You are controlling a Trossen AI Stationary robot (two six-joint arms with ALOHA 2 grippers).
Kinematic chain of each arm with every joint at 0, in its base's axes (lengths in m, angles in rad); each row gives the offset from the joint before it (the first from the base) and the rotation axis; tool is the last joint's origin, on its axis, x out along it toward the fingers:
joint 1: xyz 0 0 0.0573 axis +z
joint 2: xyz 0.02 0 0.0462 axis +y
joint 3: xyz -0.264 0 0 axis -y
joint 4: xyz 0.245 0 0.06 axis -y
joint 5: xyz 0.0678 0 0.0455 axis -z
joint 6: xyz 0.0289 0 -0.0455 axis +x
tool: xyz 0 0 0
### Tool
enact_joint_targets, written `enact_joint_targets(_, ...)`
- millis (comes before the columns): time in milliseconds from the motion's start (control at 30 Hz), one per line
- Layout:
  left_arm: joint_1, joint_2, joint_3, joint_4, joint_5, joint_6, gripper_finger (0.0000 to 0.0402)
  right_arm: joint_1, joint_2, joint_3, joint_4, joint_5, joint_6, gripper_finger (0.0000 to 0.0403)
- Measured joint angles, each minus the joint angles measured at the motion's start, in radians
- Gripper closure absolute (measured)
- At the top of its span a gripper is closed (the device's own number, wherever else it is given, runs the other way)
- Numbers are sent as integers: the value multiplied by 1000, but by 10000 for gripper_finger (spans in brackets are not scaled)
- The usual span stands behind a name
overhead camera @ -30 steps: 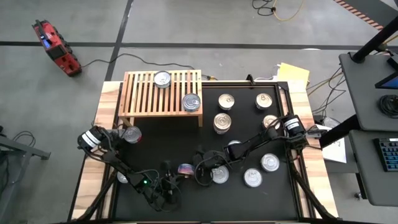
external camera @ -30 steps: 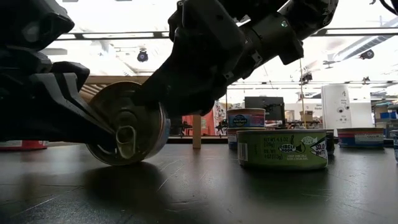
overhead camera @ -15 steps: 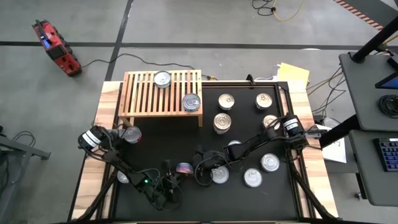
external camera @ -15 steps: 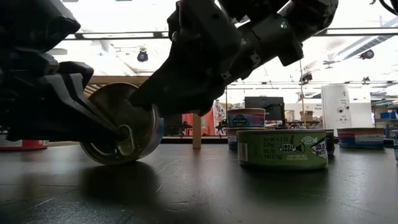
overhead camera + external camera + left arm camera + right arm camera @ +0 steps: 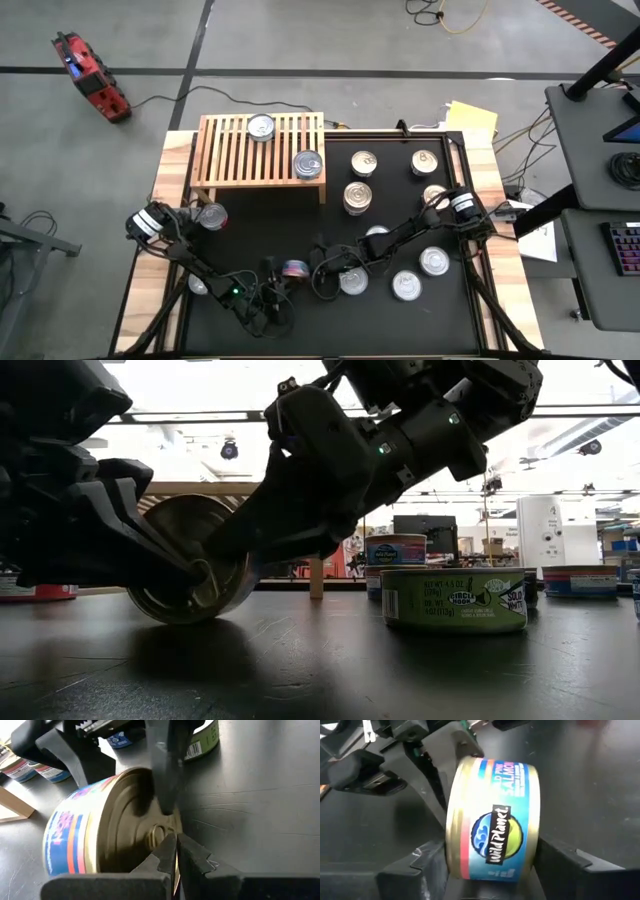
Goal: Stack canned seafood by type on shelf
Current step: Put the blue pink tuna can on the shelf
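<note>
Near the table's front edge, the right gripper (image 5: 487, 865) clamps a blue-labelled salmon tin (image 5: 492, 817) standing on edge; the left gripper (image 5: 175, 852), pinched shut, presses its lid. It could roll free.

High view straight down over the whole table (image 5: 160, 200), low view level at tabletop, close on the salmon can (image 5: 190, 575) standing on edge, both wrist views tight on that same can, from opposite sides.
</note>
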Motion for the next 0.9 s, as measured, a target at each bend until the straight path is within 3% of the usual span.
enact_joint_targets(133,0,1,0,2,0,0,401,0,0,0,0,7,-10,211)
enact_joint_targets(367,-4,-6,7,-4,1,12,401,0,-7,0,-11,6,-11,211)
enact_joint_targets(567,-22,-81,41,-79,1,86,401,-6,-108,-2,-193,7,-2,211)
enact_joint_targets(733,-22,-174,62,-140,-36,222,401,-21,-223,-13,-323,8,-1,211)
enact_joint_targets(900,-26,-292,62,-145,-104,418,401,-47,-356,-110,-312,7,-4,211)
